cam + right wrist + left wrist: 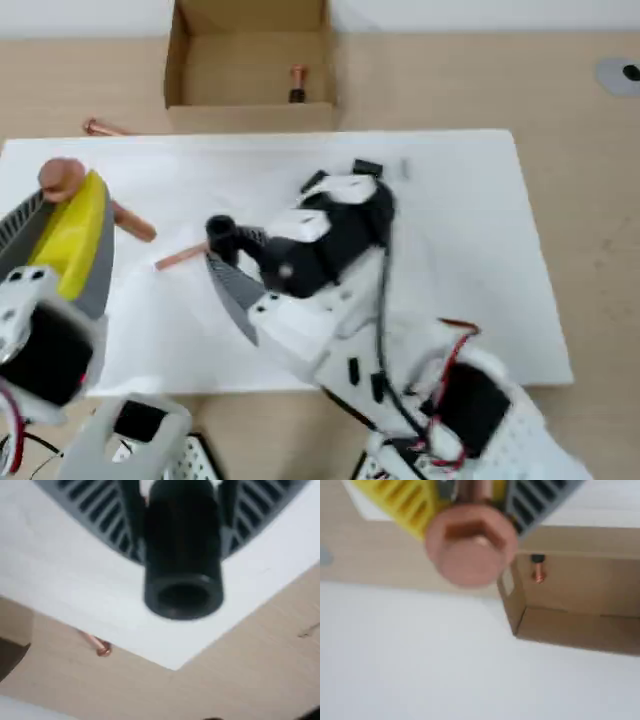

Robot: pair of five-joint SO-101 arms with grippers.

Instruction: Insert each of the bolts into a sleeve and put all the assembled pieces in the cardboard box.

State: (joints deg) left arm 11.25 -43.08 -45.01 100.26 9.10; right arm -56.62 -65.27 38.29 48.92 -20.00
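Observation:
My left gripper (72, 192) (472, 497), with one yellow and one grey finger, is shut on a copper bolt (62, 178) (470, 545) at the left of the white sheet. The bolt's hexagonal head faces the left wrist camera and its shank (133, 222) sticks out toward the middle. My right gripper (224, 250) (182, 507) is shut on a black sleeve (220, 233) (182, 565) near the sheet's middle, open bore showing. A loose copper bolt (182, 257) lies just left of the sleeve. The cardboard box (250, 115) (570, 622) at the back holds one assembled piece (297, 83) (538, 570).
Another copper bolt (100, 127) (96, 645) lies on the bare wooden table left of the box, just off the white sheet (450, 250). The sheet's right half is partly under my right arm. A grey disc (620, 75) sits at the table's far right.

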